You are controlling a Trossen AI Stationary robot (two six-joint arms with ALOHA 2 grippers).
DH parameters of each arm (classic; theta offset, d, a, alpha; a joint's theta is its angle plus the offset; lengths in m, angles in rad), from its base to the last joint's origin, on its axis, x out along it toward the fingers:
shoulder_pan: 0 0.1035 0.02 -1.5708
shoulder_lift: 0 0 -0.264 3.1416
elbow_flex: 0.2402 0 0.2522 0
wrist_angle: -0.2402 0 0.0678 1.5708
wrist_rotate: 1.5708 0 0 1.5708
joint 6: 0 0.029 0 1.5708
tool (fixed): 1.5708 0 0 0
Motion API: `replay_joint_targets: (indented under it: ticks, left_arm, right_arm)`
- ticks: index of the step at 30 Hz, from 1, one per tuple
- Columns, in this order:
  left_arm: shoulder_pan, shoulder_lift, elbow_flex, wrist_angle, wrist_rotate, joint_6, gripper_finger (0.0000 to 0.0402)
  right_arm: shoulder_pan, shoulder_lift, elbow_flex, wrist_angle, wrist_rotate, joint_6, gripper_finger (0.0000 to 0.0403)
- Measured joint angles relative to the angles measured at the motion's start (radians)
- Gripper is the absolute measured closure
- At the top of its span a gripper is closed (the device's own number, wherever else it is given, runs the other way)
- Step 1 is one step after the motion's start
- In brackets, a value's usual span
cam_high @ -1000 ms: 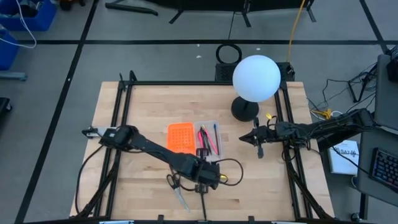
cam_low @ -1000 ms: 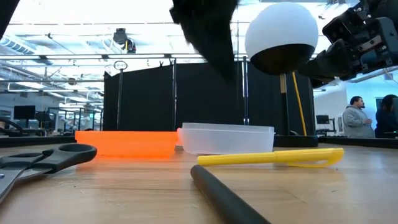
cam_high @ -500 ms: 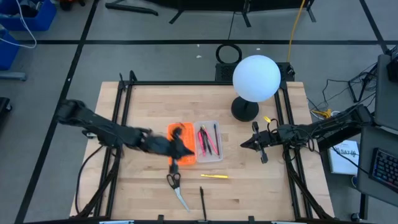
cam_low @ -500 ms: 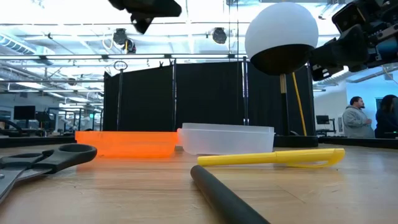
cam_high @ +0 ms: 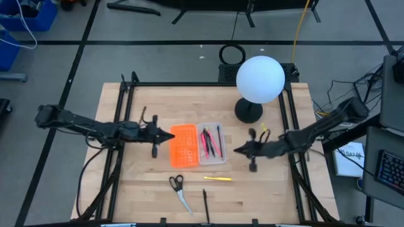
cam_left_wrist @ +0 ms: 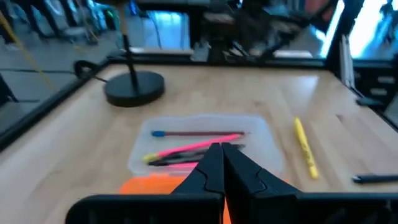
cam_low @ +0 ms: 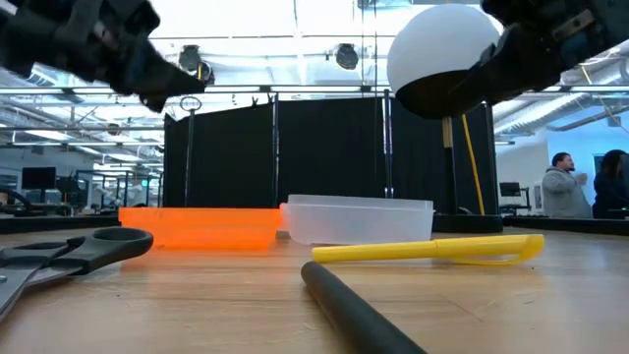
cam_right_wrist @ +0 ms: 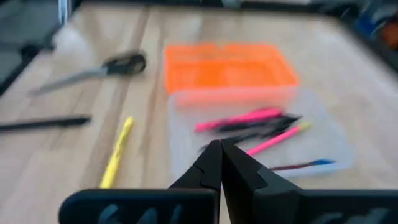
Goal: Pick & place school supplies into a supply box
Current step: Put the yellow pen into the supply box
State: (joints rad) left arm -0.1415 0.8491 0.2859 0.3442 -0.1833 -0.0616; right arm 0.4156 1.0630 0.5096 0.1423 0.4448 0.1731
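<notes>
The supply box lies open at the table's middle: its orange half [cam_high: 184,145] joins a translucent tray [cam_high: 211,142] that holds pink, black and reddish-brown pens [cam_left_wrist: 196,148]. Nearer the front edge, silver scissors [cam_high: 178,189], a yellow pen [cam_high: 218,178] and a black pen [cam_high: 206,205] lie flat on the wood. My left gripper [cam_high: 172,135] hovers shut at the orange half's left edge and points toward the box. My right gripper [cam_high: 237,150] hovers shut just right of the tray and points at it. Neither holds anything.
A white globe lamp [cam_high: 259,79] on a black base [cam_high: 248,111] stands at the back right, close behind my right arm. Black frame rails [cam_high: 123,113] run along the table's left and right sides. People stand in the room beyond the table [cam_low: 565,187].
My left gripper has swung fast from above the pens near the front edge, back toward the table's left, and levelled out beside the orange half, staying shut. My right gripper has moved a little toward the tray and the near edge. The supplies have not moved.
</notes>
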Motion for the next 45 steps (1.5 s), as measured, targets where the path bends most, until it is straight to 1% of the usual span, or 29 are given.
replay_joint_targets:
  ticks: [5,8,11,14,17,20,22,26,28,30,32,35,37,42,45]
  left_arm:
    - [0.049,-0.082,-0.167,0.191,0.034,-0.023,0.0399]
    - [0.060,-0.092,-0.239,0.289,-0.002,-0.039,0.0396]
    - [0.059,-0.091,-0.276,0.353,-0.046,-0.061,0.0384]
    - [0.059,-0.091,-0.275,0.362,-0.045,-0.082,0.0374]
    - [0.059,-0.091,-0.275,0.362,-0.034,-0.075,0.0368]
    - [0.059,-0.091,-0.275,0.359,-0.035,-0.063,0.0366]
    - [0.059,-0.091,-0.275,0.353,-0.033,-0.064,0.0365]
    - [0.058,-0.091,-0.275,0.324,-0.026,-0.067,0.0365]
    - [0.058,-0.091,-0.275,0.316,-0.026,-0.064,0.0365]
    - [0.058,-0.091,-0.275,0.316,-0.026,-0.065,0.0364]
    - [0.058,-0.091,-0.275,0.316,-0.026,-0.065,0.0364]
    - [0.058,-0.091,-0.275,0.316,-0.026,-0.065,0.0364]
    - [0.058,-0.091,-0.275,0.316,-0.026,-0.065,0.0364]
    - [0.058,-0.091,-0.275,0.316,-0.026,-0.065,0.0364]
    - [0.058,-0.091,-0.275,0.316,-0.026,-0.065,0.0364]
  right_arm:
    - [0.068,0.264,0.230,-0.235,-0.077,0.108,0.0403]
    - [0.105,0.402,0.386,-0.411,-0.120,0.174,0.0403]
    - [0.120,0.527,0.565,-0.603,-0.202,0.259,0.0403]
    - [0.121,0.635,0.742,-0.750,-0.252,0.318,0.0399]
    - [0.124,0.716,0.880,-0.846,-0.284,0.282,0.0373]
    - [0.122,0.775,0.971,-0.898,-0.317,0.224,0.0327]
    - [0.115,0.799,0.990,-0.904,-0.317,0.192,0.0291]
    - [0.087,0.822,0.991,-0.945,-0.320,0.181,0.0219]
    - [0.068,0.829,0.991,-0.963,-0.339,0.182,0.0191]
    - [0.054,0.835,0.991,-0.959,-0.361,0.200,0.0172]
    - [0.046,0.843,0.991,-0.955,-0.371,0.212,0.0162]
    - [0.045,0.851,0.978,-0.954,-0.374,0.216,0.0159]
    - [0.048,0.853,0.960,-0.956,-0.399,0.233,0.0161]
    - [0.060,0.853,0.919,-0.952,-0.404,0.255,0.0171]
    - [0.060,0.853,0.887,-0.917,-0.435,0.260,0.0175]
